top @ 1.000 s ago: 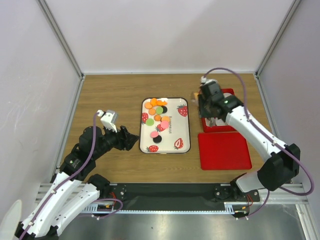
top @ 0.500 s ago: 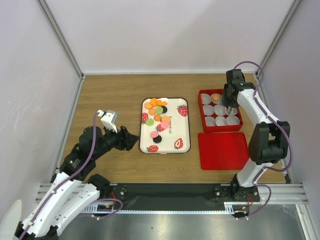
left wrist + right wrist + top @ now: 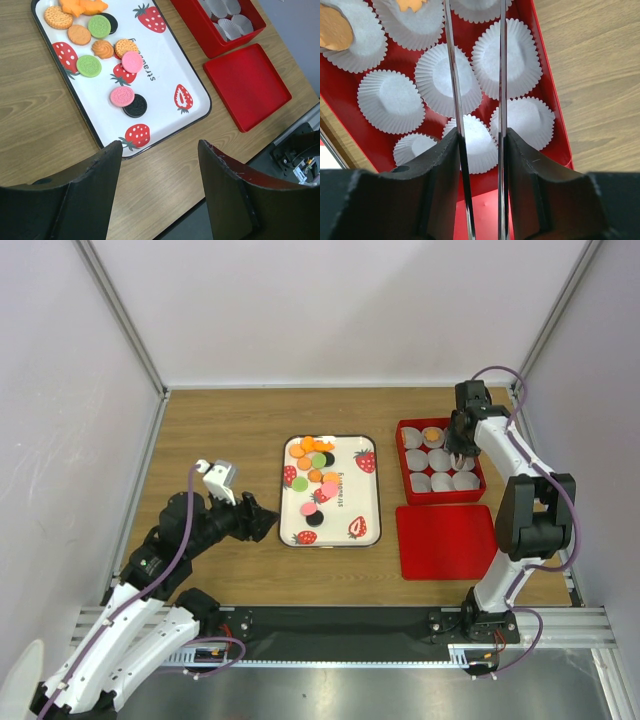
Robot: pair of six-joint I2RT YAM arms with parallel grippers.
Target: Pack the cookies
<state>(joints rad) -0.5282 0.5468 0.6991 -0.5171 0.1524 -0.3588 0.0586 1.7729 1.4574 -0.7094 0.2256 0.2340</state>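
Barely started: couple of orange cookies (image 3: 335,32) in red box (image 3: 195,27), rest on tray (image 3: 170,55). Left hand (image 3: 160,147) wide open and empty, right hand (image 3: 475,30) barely parted, holding metal tongs.

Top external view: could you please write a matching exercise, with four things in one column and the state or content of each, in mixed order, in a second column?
Column one:
1. strawberry tray
2. red box
3. red lid
4. left hand

Column two:
a. holds white paper cups
b. open, grips nothing
c. carries loose cookies
d. lies flat, on the near side of the box

Pairs: 1-c, 2-a, 3-d, 4-b
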